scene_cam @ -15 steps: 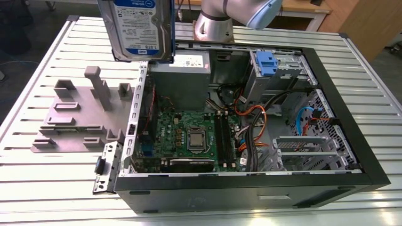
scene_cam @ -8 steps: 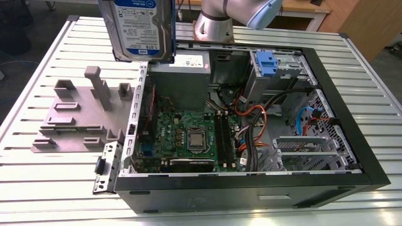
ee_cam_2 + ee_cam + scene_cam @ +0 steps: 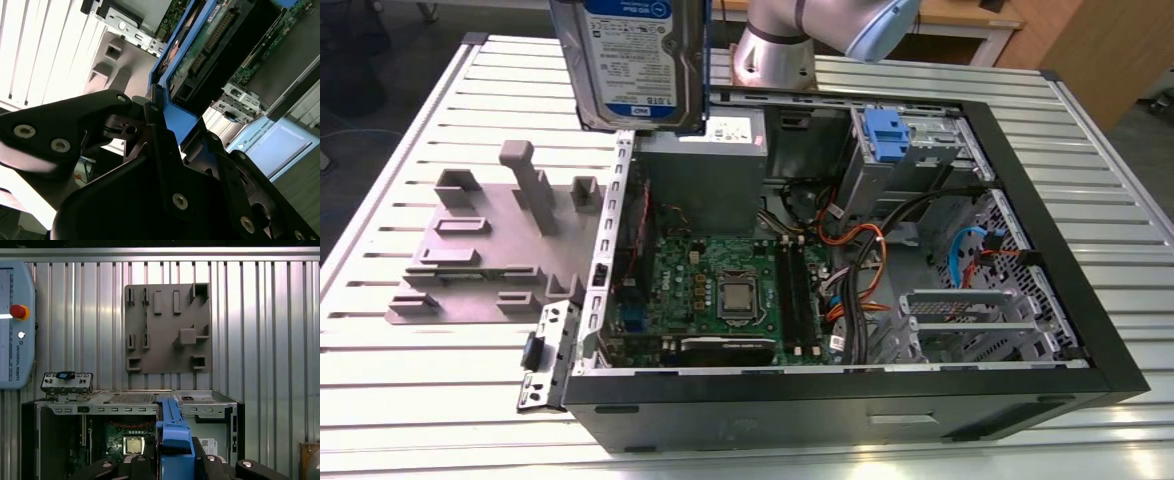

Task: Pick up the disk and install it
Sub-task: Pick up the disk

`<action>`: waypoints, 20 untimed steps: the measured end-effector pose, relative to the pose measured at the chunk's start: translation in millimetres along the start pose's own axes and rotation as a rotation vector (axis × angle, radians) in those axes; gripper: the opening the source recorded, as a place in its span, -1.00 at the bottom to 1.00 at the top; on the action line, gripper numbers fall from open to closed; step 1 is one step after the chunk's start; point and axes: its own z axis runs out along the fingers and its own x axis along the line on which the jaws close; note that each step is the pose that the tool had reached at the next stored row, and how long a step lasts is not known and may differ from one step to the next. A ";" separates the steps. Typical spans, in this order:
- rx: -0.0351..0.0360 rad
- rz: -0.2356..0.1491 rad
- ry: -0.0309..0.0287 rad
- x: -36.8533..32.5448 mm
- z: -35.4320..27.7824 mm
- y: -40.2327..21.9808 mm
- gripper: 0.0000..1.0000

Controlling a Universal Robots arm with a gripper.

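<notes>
Disk in hand, hanging over the case.
Hand [image 3: 159, 106] is pinching the disk [image 3: 634, 60] by its blue frame; it's hanging upright, long axis vertical, over the case [image 3: 854, 400] rim, drive cage [image 3: 914, 150] lying toward the exterior view's right.

this looks like a robotics lab or workshop: a ribbed aluminium table [image 3: 427, 400] carries an open computer tower [image 3: 854, 410], boards and cables bare, with a grey slotted fixture plate [image 3: 467, 260] beside it on the exterior view's left. a robot arm [image 3: 774, 55] stands at the far edge, a teach pendant [image 3: 15, 325] lies on the table, and perhaps wooden desks [image 3: 1087, 50] stand beyond.
</notes>
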 end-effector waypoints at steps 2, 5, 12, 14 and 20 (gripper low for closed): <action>0.0001 0.000 -0.0001 -0.1 0.0 -4.0 -0.27; 0.0000 0.000 0.0000 -0.2 0.0 -9.9 -0.27; 0.0000 0.000 0.0000 -0.4 -0.1 -20.7 -0.27; 0.0000 0.000 0.0000 -0.5 -0.1 -23.9 -0.27; 0.0000 0.000 0.0000 -0.7 -0.1 -32.7 -0.27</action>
